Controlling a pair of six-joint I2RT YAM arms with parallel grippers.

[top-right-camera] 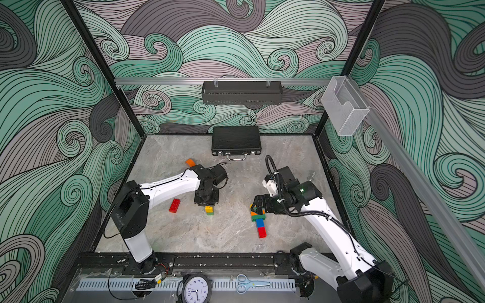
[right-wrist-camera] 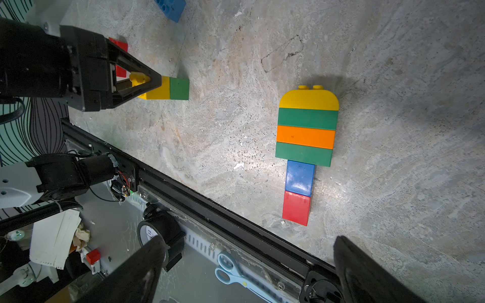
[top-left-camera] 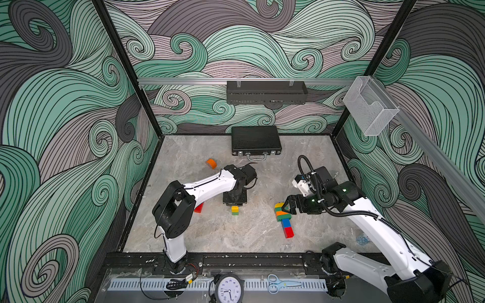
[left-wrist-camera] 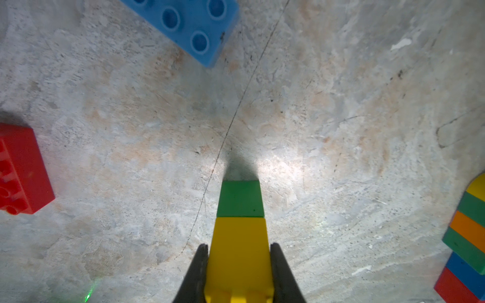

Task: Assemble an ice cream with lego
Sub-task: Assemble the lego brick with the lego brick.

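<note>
- Lego ice cream lay flat right of centre in both top views, yellow rounded end upper left, red end lower right.
- Left gripper clamped a yellow-green brick pair, green end downward; right gripper gaped empty.
- Clock showed numerals only.

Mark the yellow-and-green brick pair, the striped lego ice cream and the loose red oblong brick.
Yellow-and-green brick pair (right-wrist-camera: 170,88): right wrist view, colour seam.
Striped lego ice cream (right-wrist-camera: 305,136): right wrist view, orange stripe.
Loose red oblong brick (top-right-camera: 174,205): a top view, studded face.
</note>
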